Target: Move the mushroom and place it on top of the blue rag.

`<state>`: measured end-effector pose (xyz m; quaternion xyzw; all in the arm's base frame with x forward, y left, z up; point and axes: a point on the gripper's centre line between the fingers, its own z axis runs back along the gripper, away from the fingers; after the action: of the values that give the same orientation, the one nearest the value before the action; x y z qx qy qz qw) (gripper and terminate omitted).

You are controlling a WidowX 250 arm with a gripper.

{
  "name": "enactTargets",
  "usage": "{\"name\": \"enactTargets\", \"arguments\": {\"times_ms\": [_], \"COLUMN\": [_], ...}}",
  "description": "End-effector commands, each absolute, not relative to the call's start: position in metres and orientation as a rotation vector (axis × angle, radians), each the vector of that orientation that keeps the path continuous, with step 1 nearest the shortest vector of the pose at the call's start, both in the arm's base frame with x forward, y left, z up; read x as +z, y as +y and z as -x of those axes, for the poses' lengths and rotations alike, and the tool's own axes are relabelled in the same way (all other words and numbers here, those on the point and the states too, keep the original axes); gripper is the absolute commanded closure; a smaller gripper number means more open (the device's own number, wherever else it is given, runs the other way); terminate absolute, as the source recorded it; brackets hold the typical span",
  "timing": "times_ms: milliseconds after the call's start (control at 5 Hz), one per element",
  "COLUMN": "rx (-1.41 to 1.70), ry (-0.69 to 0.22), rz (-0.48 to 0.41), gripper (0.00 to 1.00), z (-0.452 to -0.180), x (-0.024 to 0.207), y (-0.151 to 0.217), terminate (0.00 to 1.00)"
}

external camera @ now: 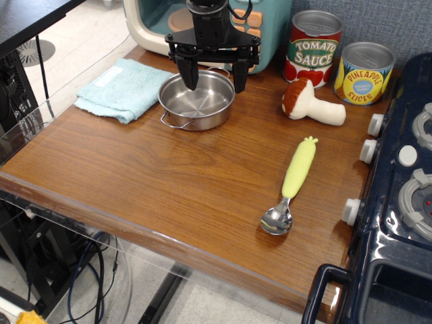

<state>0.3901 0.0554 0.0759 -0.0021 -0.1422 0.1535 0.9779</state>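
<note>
The mushroom lies on its side at the back right of the wooden table, its reddish-brown cap to the left and its cream stem pointing right. The blue rag lies flat at the back left. My gripper hangs open and empty over the steel pot, between the rag and the mushroom. Its two black fingers point down, one over the pot and one at the pot's right rim.
A tomato sauce can and a pineapple slices can stand behind the mushroom. A yellow-handled spoon lies at front right. A toy stove borders the right edge; a teal toy appliance stands at the back.
</note>
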Motion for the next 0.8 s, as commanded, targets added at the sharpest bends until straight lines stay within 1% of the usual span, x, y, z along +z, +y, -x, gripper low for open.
{"name": "enactTargets", "arguments": {"times_ms": [0,200,600], "rx": [0.309,0.261,0.153], "ry": [-0.286,-0.311,-0.392], "rz": [0.004,0.032,0.059], "gripper": [0.00,0.00,0.00], "z": [-0.390,-0.402,-0.423], "x": [0.076,0.082,0.096], "y": [0.055,0.036,-0.005], "terminate": [0.00,0.00,0.00]}}
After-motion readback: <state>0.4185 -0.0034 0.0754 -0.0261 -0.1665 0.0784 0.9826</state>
